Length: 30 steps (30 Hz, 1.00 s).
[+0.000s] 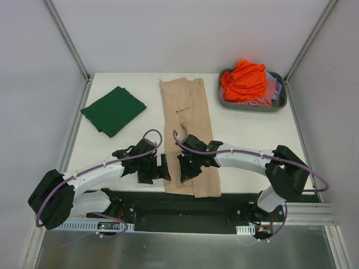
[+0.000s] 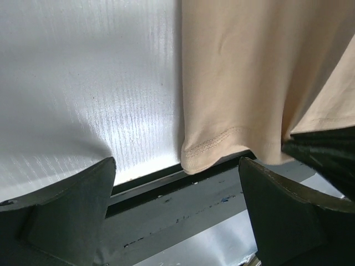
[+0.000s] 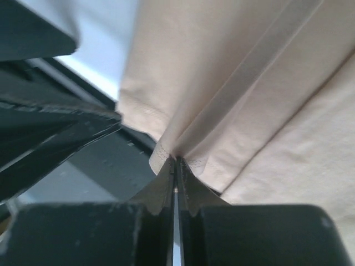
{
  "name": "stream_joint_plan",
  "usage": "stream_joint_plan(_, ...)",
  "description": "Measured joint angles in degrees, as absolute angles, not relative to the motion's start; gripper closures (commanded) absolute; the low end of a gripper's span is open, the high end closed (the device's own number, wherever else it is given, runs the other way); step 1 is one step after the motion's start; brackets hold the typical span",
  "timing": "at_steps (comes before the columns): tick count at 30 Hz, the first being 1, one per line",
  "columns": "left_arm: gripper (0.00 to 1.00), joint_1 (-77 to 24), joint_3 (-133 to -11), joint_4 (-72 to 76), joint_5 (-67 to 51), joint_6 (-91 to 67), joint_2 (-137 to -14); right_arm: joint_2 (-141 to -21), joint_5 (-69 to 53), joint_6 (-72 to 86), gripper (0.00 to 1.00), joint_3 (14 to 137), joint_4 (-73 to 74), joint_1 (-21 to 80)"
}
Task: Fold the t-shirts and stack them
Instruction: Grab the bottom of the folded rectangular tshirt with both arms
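A beige t-shirt [image 1: 188,120] lies folded into a long strip down the middle of the table, its hem hanging over the near edge. My right gripper [image 1: 186,169] is shut on the hem of the beige t-shirt [image 3: 222,100], pinching a fold of it near the bottom left corner. My left gripper [image 1: 159,171] is open and empty just left of that corner [image 2: 208,149], the cloth's edge between and beyond its fingers [image 2: 288,210]. A dark green t-shirt [image 1: 114,110] lies folded at the back left. Orange [image 1: 244,79], pink and lavender t-shirts fill a tub.
The grey tub [image 1: 280,103] stands at the back right corner. A black rail [image 1: 185,204] runs along the table's near edge under the hem. Metal frame posts stand at the back corners.
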<state>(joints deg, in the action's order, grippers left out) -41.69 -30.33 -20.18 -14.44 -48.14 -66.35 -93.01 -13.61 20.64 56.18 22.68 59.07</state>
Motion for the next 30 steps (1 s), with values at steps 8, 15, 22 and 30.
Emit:
stream_joint_plan(8,0.11,-41.69,-30.33,-21.82,-14.55,-46.98,-64.10,-87.70,-19.59,27.05,0.95,50.37,16.56,58.54)
stream_joint_plan(15,0.16,-42.09,-30.13,-22.20,-15.07,-47.24,-66.00,-87.85,-15.31,28.93,0.64,46.02,19.86,57.84)
stream_joint_plan(22,0.19,-44.34,-30.74,-21.91,-15.97,-48.38,-68.38,-84.90,-11.90,24.97,0.31,46.52,22.22,57.84)
stream_joint_plan(30,0.40,-44.69,-31.77,-21.71,-15.88,-49.52,-71.02,-76.53,-5.98,18.68,0.11,49.30,24.23,52.77)
